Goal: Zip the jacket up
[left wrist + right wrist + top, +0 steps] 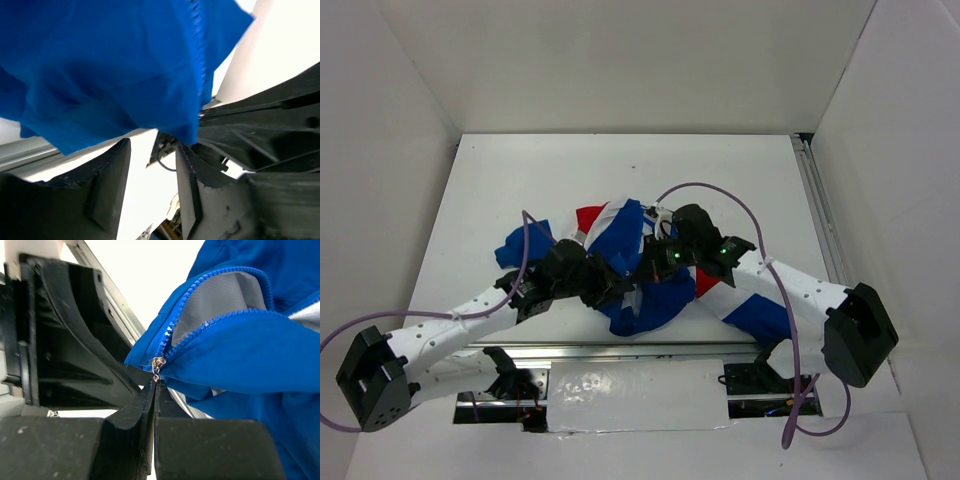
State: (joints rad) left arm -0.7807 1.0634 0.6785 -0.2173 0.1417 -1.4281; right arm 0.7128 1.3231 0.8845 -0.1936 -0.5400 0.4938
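The jacket (655, 303), blue with red and white panels, lies bunched at the middle of the table between both arms. My right gripper (155, 382) is shut on the small metal zipper pull (158, 363) at the low end of the zipper; above it the two rows of teeth stand apart over grey lining. In the top view that right gripper (655, 262) sits on the jacket's middle. My left gripper (152, 146) stands open just under the jacket's blue hem (125, 80); a corner of the hem touches its right fingertip (184, 150) and nothing lies between the jaws. From above, the left gripper (613, 290) is near the jacket's middle too.
White walls close in the table on three sides. A metal rail (817, 210) runs along the table's right edge and another strip (620, 350) along the near edge. Purple cables (740, 205) loop over both arms. The right arm's black body (270, 125) is close beside my left gripper.
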